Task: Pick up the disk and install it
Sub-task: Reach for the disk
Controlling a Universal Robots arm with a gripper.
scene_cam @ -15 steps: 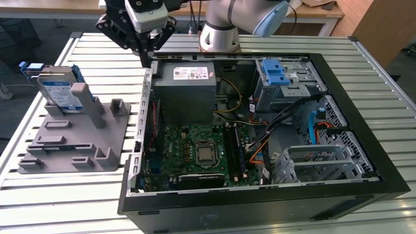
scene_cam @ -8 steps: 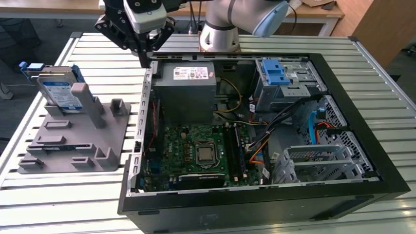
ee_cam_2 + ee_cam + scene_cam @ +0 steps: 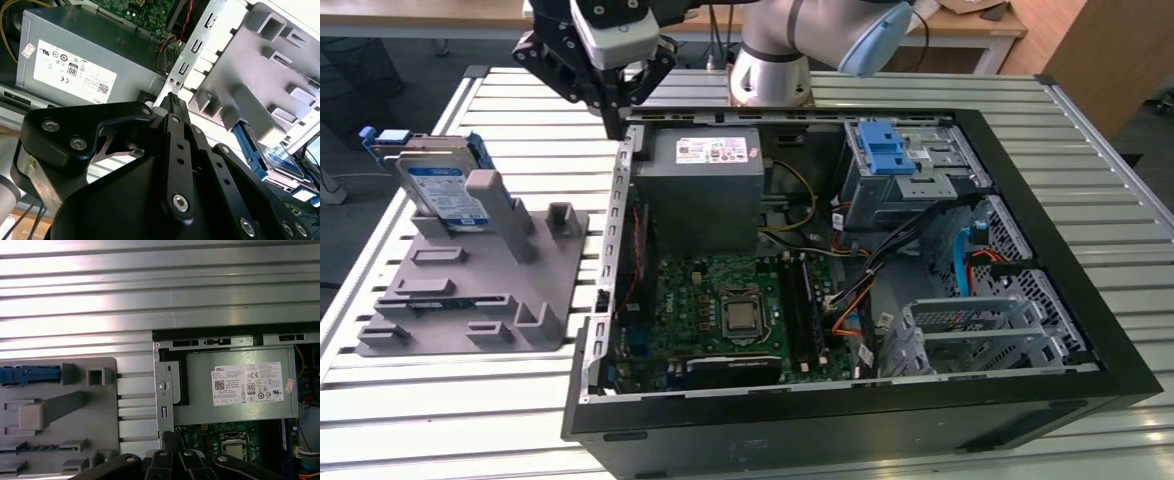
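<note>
My gripper hangs with its fingers pinched together on nothing, above the corner of the open computer case nearest the power supply. The disk stands on edge in a slot of the grey fixture on the slatted table, at the exterior view's left, well apart from the gripper. It is a silver hard drive with a white-and-blue label, framed by a blue plastic carrier. I judge it dense, rigid and sensitive to knocks, with slick metal faces. I would grip across its flat faces near the upper edge, on the metal body rather than the springy carrier.
</note>
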